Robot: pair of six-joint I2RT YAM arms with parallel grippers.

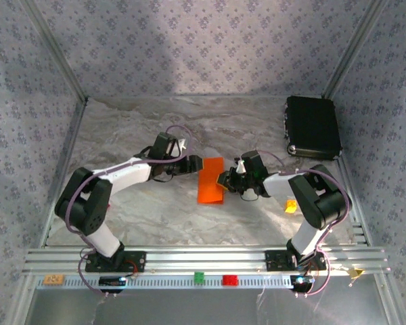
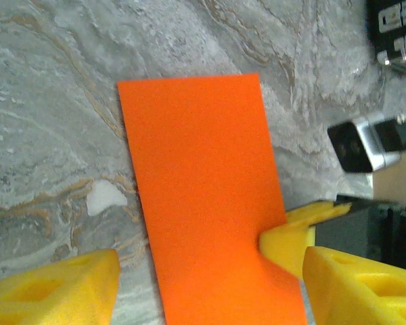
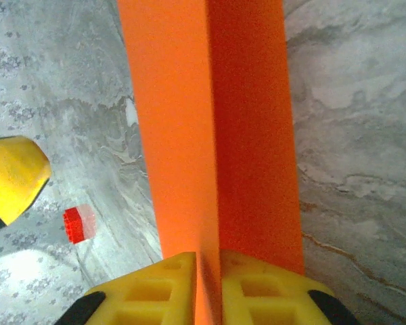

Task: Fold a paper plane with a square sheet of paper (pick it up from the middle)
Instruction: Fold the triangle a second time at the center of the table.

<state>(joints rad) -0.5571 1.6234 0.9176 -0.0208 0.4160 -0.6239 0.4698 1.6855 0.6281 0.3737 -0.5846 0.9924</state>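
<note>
Table [image 1: 189,115] free at back — orange paper [image 1: 210,180] bars centre, black box [image 1: 313,126] far-right.

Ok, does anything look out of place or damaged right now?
Nothing looks damaged: the orange paper is folded in half and pinched by the right end effector. Two strays: a small yellow block lying loose on the table beside the right arm and a small red one beside the left arm.

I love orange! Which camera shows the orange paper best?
Left wrist view: the thin bright orange folded paper shows its broad face and three edges. Right wrist view looks along its crease, pinched by the right gripper. Top view shows it small.
</note>
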